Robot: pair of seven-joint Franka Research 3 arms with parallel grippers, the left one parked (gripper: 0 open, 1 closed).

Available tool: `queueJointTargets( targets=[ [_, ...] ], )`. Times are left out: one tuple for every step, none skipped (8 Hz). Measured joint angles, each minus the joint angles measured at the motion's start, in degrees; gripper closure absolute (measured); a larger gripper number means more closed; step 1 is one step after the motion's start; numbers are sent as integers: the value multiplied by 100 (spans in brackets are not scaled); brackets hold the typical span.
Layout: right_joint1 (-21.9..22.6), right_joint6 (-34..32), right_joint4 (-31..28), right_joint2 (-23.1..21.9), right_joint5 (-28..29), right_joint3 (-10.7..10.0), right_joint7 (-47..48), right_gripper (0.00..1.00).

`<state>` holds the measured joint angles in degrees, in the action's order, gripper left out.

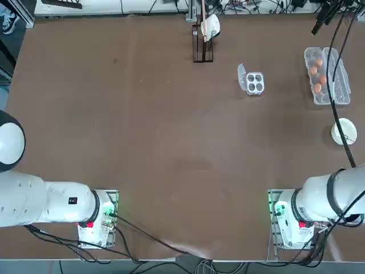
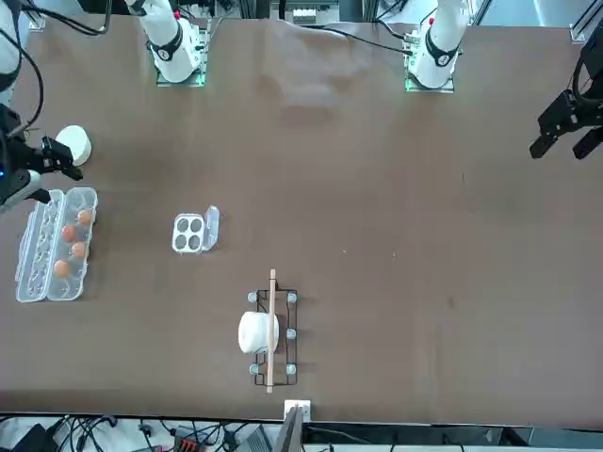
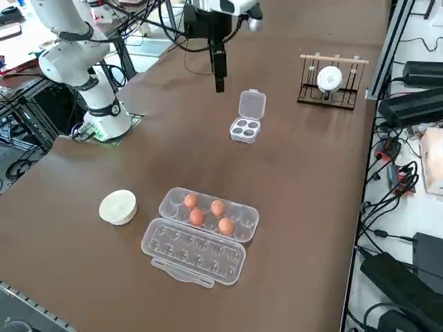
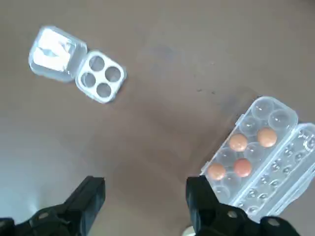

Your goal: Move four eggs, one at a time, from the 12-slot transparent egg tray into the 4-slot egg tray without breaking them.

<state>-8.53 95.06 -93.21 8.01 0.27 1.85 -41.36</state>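
Observation:
Four brown-orange eggs (image 3: 217, 207) (image 4: 238, 142) (image 1: 317, 88) sit in the 12-slot transparent egg tray (image 3: 246, 216) (image 4: 276, 115) (image 1: 320, 100) (image 2: 57, 287), whose clear lid lies open beside it at the table's right side. The 4-slot egg tray (image 1: 254, 83) (image 2: 189, 234) (image 3: 244, 129) (image 4: 101, 77) stands empty farther toward the middle, its small lid flap open. My right gripper (image 4: 145, 196) (image 3: 219, 81) (image 1: 319, 24) (image 2: 38, 174) hangs high above the table, open, with nothing between its fingers. In the wrist view both trays show beyond the fingers.
A white round bowl (image 1: 344, 132) (image 3: 118, 207) (image 2: 73, 144) sits beside the long tray, on the side toward my base. At the far edge stands a small metal rack (image 1: 203, 34) (image 2: 268, 331) (image 3: 331, 78) with a white object on it.

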Motion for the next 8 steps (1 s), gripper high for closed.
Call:
queueJointTargets(
  targets=[
    [-20,97,-90,-8,-88,1,-414,0],
    [-74,241,-228,-30,-144,1,-889,0],
    [-166,521,-487,-91,-166,-1,-1407,0],
    [-262,990,-900,-229,-255,-2,-1874,0],
    [-307,1549,-1441,-453,-431,-3,-2179,0],
    [-319,2034,-2024,-728,-583,-2,-2492,0],
    [-382,2352,-2466,-941,-647,-9,-2958,0],
    [-574,2611,-2704,-1003,-651,-34,-3552,0]
  ],
)
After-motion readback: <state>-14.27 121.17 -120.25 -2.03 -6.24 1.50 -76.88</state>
